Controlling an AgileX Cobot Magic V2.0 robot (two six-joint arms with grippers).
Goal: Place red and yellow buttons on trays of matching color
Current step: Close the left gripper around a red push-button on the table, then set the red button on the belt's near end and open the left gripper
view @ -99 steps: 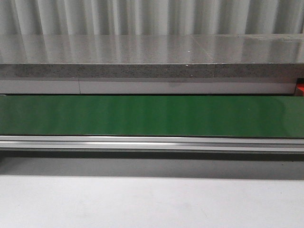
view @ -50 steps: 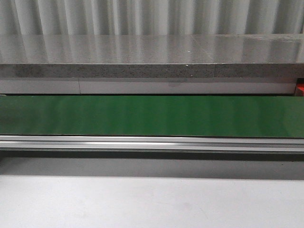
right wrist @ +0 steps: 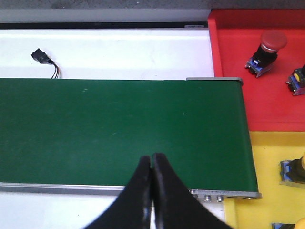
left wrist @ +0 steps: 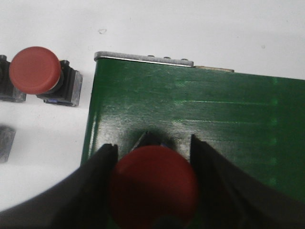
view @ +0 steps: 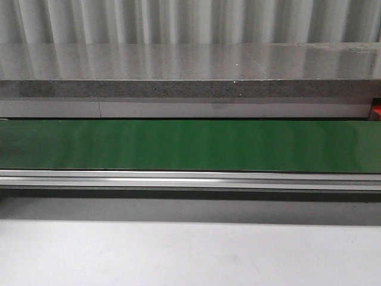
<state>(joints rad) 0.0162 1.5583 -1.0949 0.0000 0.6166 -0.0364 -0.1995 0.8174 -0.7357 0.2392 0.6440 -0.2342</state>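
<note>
We see a red mushroom-head button [left wrist: 153, 186] clamped between the left gripper's [left wrist: 153, 164] dark fingers, over the end of the green belt. Another red button [left wrist: 35, 70] on a grey-black base stands on the white desk just beside that belt end. On the red tray [right wrist: 238, 52] a red button [right wrist: 265, 51] lies tilted, with a yellow-capped one [right wrist: 298, 81] near it at the edge of view. The yellow tray [right wrist: 267, 162] adjoins the red tray and holds two partly cropped buttons [right wrist: 293, 171].
</note>
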